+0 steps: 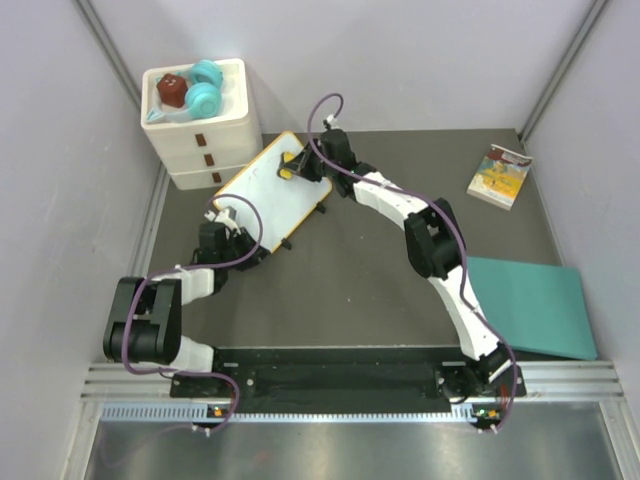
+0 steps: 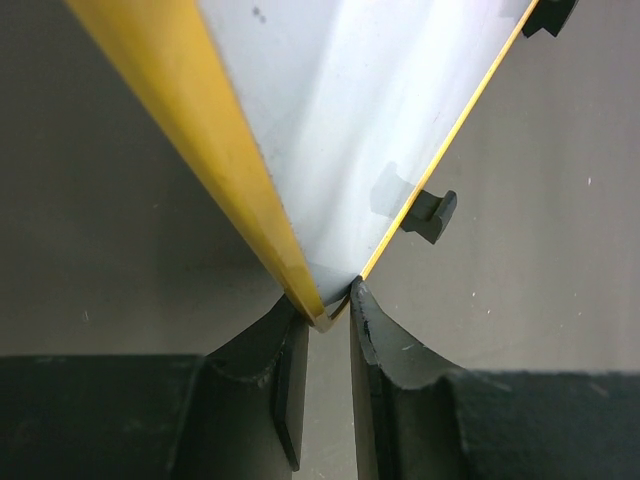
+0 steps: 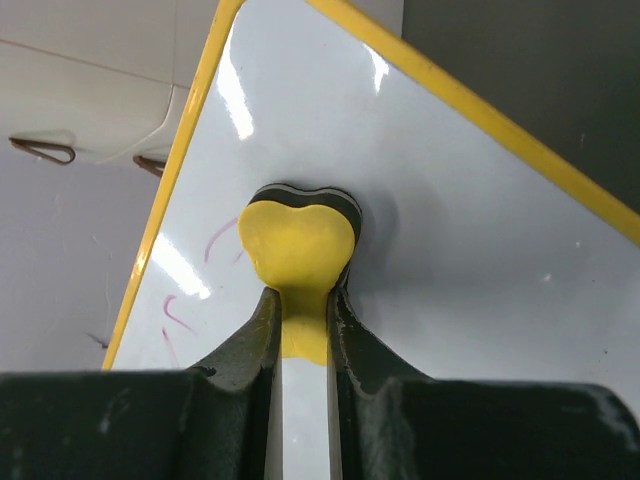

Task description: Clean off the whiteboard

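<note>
The whiteboard (image 1: 272,183), white with an orange-yellow frame and small black feet, lies tilted at the back left of the table. My left gripper (image 1: 232,228) is shut on its near corner; the left wrist view shows the frame corner (image 2: 325,312) pinched between the fingertips. My right gripper (image 1: 300,165) is shut on a yellow heart-shaped eraser (image 3: 298,245) and presses it flat on the board surface (image 3: 470,230) near the far end. Faint purple pen strokes (image 3: 180,315) remain left of the eraser.
A white three-drawer box (image 1: 203,135) with a brown toy and teal toys on top stands just behind the board. A small colourful book (image 1: 500,176) lies at the back right. A flat teal mat (image 1: 530,305) lies at the right.
</note>
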`<state>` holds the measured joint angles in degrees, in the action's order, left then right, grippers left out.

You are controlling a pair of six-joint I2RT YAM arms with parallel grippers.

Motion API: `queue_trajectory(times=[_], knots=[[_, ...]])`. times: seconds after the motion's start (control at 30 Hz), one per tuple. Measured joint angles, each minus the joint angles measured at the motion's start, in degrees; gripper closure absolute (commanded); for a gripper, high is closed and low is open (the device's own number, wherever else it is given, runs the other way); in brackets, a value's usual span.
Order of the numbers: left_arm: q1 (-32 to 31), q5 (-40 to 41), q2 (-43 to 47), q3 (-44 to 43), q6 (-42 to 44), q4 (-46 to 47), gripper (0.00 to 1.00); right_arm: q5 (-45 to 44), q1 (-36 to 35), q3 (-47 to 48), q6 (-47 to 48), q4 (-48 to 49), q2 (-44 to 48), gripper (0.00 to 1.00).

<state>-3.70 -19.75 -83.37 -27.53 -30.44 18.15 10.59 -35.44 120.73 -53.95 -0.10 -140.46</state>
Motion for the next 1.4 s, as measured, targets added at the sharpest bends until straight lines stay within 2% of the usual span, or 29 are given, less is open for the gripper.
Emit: queue_trajectory(times=[0.23,0.43,0.57,0.87,1.1,1.4], knots=[[-0.11,0.48,-0.61,-2.73,0.66,-4.42,0.89,-0.28,-0.94,0.5,2.84,-3.5,0.81,1.0],[-0.37,0.72,-4.31,-9.64,3.72,-10.71,0.91,-0.37,-0.92,2.34,3.41,-5.68,0.81,1.0],[-0.48,1.18,-4.7,-11.17,5.27,-13.46,0.93,-0.2,-0.74,4.48,3.39,-6.27,0.81,1.0],[-0.46,-0.15,-6.62,-13.33,5.6,-15.23,0.94,-0.44,1.44,6.64,3.28,-7.98,0.74,1.0],[-0.46,-0.2,-6.62,-13.33,5.77,-15.21,0.94,-1.81,2.69,14.51,2.25,-8.09,-2.51,1.0],[-0.46,-0.31,-6.56,-13.33,6.01,-15.19,0.94,-6.84,2.62,14.71,2.27,-8.72,-3.52,1.0]])
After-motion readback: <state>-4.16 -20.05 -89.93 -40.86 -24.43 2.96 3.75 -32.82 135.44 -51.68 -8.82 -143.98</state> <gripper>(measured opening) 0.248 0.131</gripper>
